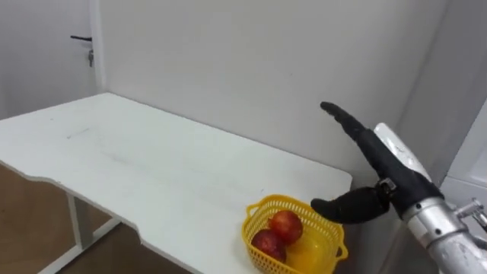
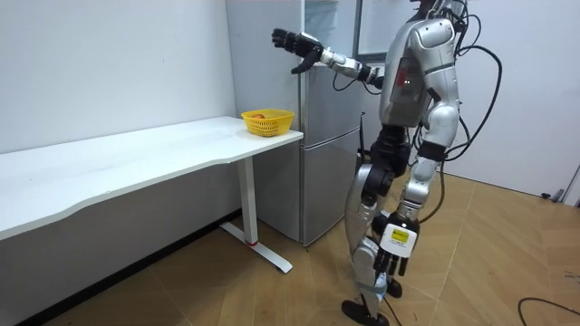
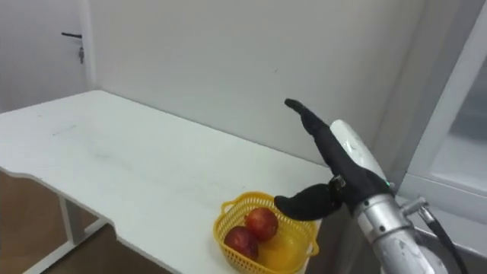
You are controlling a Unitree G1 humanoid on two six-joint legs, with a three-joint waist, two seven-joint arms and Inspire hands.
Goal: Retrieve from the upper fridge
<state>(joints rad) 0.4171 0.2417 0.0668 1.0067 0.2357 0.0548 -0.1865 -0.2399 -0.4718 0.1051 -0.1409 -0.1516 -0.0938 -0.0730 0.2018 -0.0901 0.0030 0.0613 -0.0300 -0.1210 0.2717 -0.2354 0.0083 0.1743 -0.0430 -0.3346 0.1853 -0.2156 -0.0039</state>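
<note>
One right hand (image 1: pixel 397 173), fingers (image 1: pixel 347 122) outstretched forward

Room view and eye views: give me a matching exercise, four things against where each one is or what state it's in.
1 right hand
2 left hand
3 yellow basket
4 fridge

A on the end of the white table
B hanging low at the robot's side
C raised, fingers straight
D standing next to the table

Pairs: 1-C, 2-B, 3-A, 4-D

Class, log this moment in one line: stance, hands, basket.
stance: standing at fridge | right hand: open, raised, empty | left hand: open, hanging low | basket: on white table, fruit inside
</note>
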